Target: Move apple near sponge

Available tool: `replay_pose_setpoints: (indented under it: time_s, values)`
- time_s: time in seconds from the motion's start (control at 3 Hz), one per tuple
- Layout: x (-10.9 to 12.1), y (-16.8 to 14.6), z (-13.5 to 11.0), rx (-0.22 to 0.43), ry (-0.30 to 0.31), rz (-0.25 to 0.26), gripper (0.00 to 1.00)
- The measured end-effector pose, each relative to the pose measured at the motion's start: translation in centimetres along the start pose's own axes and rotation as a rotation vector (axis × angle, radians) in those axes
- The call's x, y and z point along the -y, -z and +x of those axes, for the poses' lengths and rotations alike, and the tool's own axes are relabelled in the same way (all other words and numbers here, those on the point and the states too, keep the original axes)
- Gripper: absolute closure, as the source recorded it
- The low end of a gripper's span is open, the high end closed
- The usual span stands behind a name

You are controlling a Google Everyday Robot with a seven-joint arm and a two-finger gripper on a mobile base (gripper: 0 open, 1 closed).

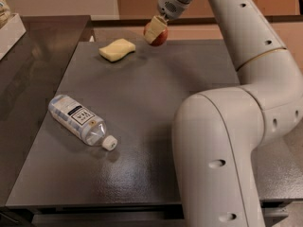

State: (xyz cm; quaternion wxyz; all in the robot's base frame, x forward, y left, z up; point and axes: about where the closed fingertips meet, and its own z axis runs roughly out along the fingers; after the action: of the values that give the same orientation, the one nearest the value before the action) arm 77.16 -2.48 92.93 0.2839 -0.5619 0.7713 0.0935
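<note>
The pale yellow sponge [117, 49] lies flat at the far left of the dark table top [156, 103]. My gripper [155, 30] is at the far edge of the table, just right of the sponge, shut on the red apple [159, 37]. The beige fingers [153, 27] cover the apple's left and top sides. The apple hangs slightly above the table surface, about a hand's width from the sponge.
A clear water bottle [80, 121] with a white cap lies on its side at the left front of the table. My white arm [232, 126] fills the right side of the view. A darker counter [28, 65] adjoins the table on the left.
</note>
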Motion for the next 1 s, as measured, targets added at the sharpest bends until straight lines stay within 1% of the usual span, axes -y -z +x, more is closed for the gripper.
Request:
replay_pose_setpoints:
  time_s: [0.33,1.0]
  values:
    - [0.1,-1.6,-1.0,0.003,0.009,0.001,1.0]
    - [-1.0,-3.9,-1.1,-0.017,0.01,-0.043,1.0]
